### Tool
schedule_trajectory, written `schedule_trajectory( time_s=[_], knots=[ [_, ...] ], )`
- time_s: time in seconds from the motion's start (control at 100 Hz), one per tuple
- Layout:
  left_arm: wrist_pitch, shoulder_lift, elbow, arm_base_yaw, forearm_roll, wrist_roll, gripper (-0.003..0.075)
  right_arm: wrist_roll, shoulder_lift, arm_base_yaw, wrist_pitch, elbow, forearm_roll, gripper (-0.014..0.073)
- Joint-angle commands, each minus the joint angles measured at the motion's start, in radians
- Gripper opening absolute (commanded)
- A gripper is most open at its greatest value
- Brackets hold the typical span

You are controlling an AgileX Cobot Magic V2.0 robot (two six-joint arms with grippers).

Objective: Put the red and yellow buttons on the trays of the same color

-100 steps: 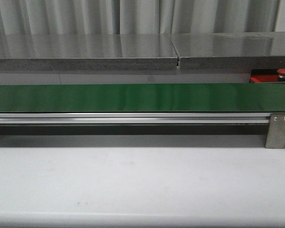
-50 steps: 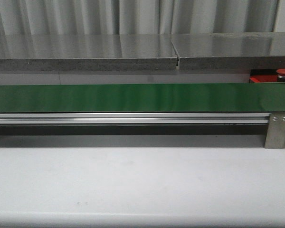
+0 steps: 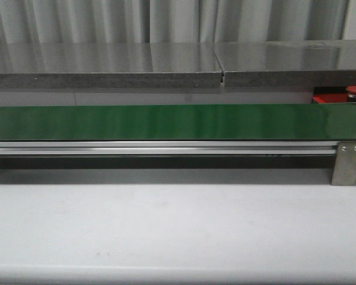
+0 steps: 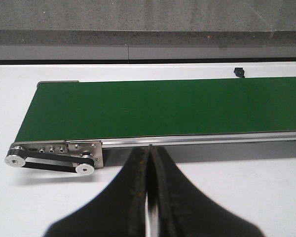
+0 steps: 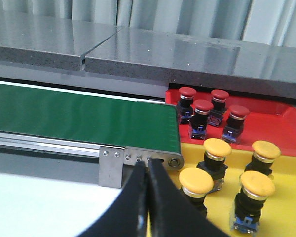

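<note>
Four red buttons [image 5: 210,112] and four yellow buttons [image 5: 227,170] already sit on color-matched trays, judging by the right wrist view: reds stand upright in a cluster on the red tray [image 5: 281,126], yellows upright on the yellow tray [image 5: 286,197] just beside it, nearer the camera. Both trays butt against the end of the green belt [image 3: 166,122], likely so parts coming off the belt need only a short carry.

Your right tool [image 5: 147,170] is pressed together, pinching nothing, and hangs over the counter [image 3: 166,225] edge near the belt's end bracket [image 5: 111,165], close to the trays. Your left tool [image 4: 148,153] is also pressed together, empty, and sits at the belt's other end by the drive pulleys [image 4: 49,160]. That reads as a wait pose, one arm per belt end.

From the front the belt shows bare; only a sliver of red tray and one red cap show at far right. No button to pick right now, so the sort looks done or paused. Spread a tool before any next grab.
</note>
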Motion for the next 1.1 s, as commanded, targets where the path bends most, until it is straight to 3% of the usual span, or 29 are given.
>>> schedule_trajectory(
  time_s=[0.0,0.81,0.99,1.09],
  knots=[
    [-0.076,0.014,-0.024,-0.008,-0.02,-0.002,-0.002,0.002,-0.02,-0.004,-0.089,-0.022,-0.01,-0.0118],
    [-0.078,0.014,-0.024,-0.008,-0.02,-0.002,-0.002,0.002,-0.02,-0.004,-0.089,-0.022,-0.007,-0.0118],
    [-0.339,0.011,0.024,-0.009,0.051,-0.007,-0.002,0.002,-0.02,-0.004,-0.089,-0.022,-0.007,-0.0118],
    [-0.533,-0.026,0.11,-0.019,0.193,-0.119,-0.002,0.002,-0.02,-0.004,-0.089,-0.022,-0.007,-0.0118]
  ],
)
